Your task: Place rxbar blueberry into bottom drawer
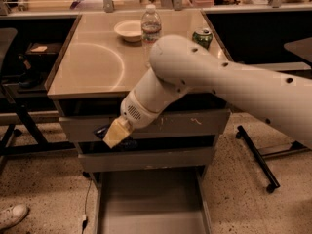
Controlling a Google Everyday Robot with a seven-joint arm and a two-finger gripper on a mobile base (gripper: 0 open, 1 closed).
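My gripper hangs in front of the drawer stack, level with the gap between the two upper drawer fronts. Its pale yellow fingers look closed on a dark navy flat thing, the rxbar blueberry, which sticks out at either side of them. The bottom drawer is pulled out below, a wide grey tray with a flat floor. The gripper is above its back left part. The white arm crosses from the right.
On the tan table top stand a white bowl, a water bottle and a green can. Two shallower grey drawer fronts sit above the open drawer. A chair base is at the right, a shoe at the lower left.
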